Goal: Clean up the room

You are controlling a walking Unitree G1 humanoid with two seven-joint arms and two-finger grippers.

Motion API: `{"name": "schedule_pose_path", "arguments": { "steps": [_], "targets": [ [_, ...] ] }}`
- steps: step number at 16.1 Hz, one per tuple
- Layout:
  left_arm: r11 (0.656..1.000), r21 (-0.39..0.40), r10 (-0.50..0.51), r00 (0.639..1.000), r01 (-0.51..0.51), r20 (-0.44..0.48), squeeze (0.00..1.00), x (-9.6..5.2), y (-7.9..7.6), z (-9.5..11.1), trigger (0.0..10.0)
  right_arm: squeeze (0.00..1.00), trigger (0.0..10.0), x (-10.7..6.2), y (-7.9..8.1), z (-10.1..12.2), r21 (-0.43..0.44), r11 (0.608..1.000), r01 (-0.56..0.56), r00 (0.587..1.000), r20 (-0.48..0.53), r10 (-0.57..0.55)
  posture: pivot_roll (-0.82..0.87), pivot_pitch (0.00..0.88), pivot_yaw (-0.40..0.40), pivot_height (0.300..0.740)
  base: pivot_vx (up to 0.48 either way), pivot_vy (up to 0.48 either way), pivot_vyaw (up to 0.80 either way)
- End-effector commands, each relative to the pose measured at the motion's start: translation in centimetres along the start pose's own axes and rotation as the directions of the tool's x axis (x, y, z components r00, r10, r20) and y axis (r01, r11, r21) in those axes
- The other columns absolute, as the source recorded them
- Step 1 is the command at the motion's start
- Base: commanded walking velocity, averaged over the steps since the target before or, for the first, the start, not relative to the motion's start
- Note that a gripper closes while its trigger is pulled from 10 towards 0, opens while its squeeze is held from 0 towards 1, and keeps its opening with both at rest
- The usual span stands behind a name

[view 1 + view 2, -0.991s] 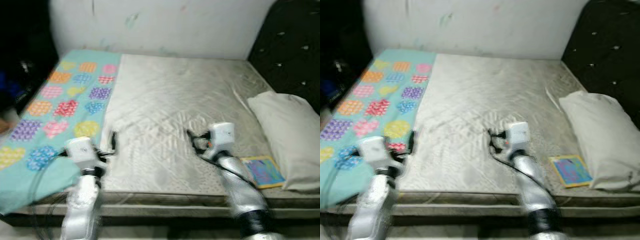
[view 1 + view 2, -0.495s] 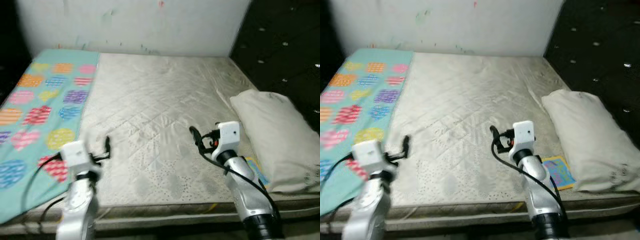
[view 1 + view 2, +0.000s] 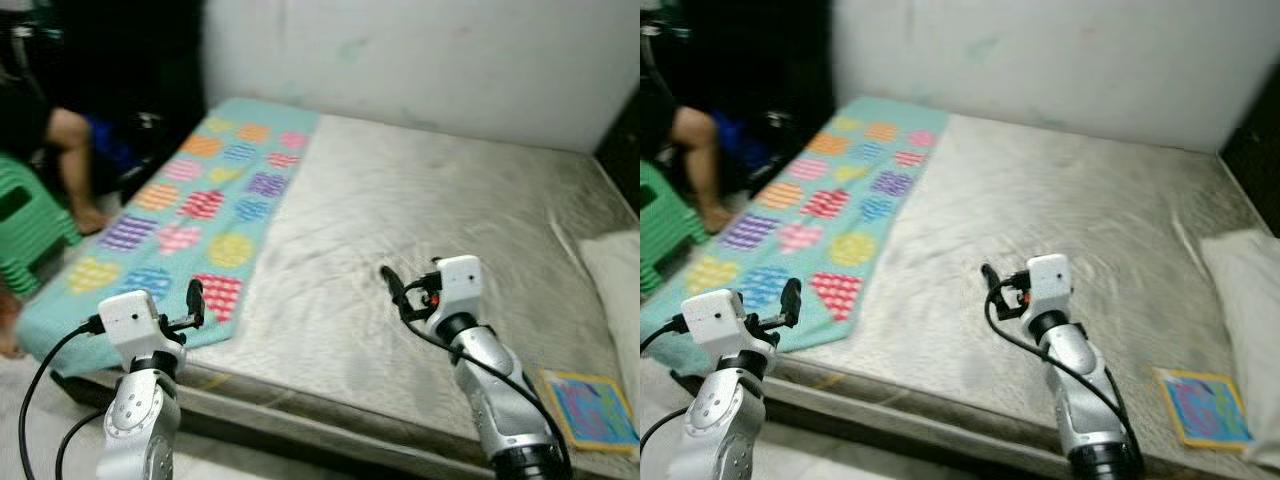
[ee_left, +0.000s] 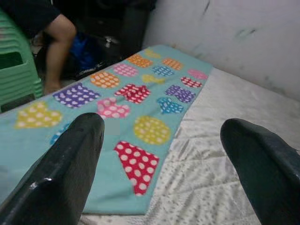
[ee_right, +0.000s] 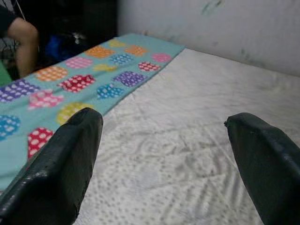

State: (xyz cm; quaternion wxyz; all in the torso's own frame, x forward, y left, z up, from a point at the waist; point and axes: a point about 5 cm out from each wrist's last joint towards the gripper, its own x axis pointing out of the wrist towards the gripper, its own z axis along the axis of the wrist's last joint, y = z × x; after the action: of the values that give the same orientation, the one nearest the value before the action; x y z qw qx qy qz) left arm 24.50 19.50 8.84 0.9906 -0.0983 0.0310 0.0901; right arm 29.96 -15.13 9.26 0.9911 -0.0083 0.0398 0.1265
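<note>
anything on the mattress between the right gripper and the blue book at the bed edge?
Nothing loose. In the right eye view, only bare mattress and the robot's own forearm lie between the right gripper and the blue book.

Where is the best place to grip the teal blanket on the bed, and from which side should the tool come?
Probably the near corner of the blanket, where it hangs over the mattress edge. The rest lies flat with nothing to pinch, but that corner is loose. The left tool hovers open just before it, so it could come from the near side and close over the edge.
</note>
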Motion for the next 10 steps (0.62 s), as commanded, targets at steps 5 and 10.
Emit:
{"name": "schedule_pose_path", "arguments": {
  "steps": [5, 10],
  "targets": [
    [0.999, -0.022, -0.026, 1.0, 0.026, -0.001, 0.0, 0.2, -0.74, 0.3, 10.0, 0.0, 10.0, -0.34, -1.03, 0.25, -0.014, 1.0, 0.028, 1.0, -0.004, -0.028, -0.09, 0.0, -0.063, 0.74, 0.0, 0.48, 0.0],
    [1.0, -0.011, -0.004, 1.0, 0.004, 0.025, 0.0, -0.07, -0.48, 0.59, 10.0, 0.0, 10.0, -0.56, -0.94, 0.25, -0.009, 1.0, 0.024, 0.999, -0.021, -0.024, -0.09, 0.0, -0.068, 0.74, 0.0, 0.288, 0.0]
  ]
}}
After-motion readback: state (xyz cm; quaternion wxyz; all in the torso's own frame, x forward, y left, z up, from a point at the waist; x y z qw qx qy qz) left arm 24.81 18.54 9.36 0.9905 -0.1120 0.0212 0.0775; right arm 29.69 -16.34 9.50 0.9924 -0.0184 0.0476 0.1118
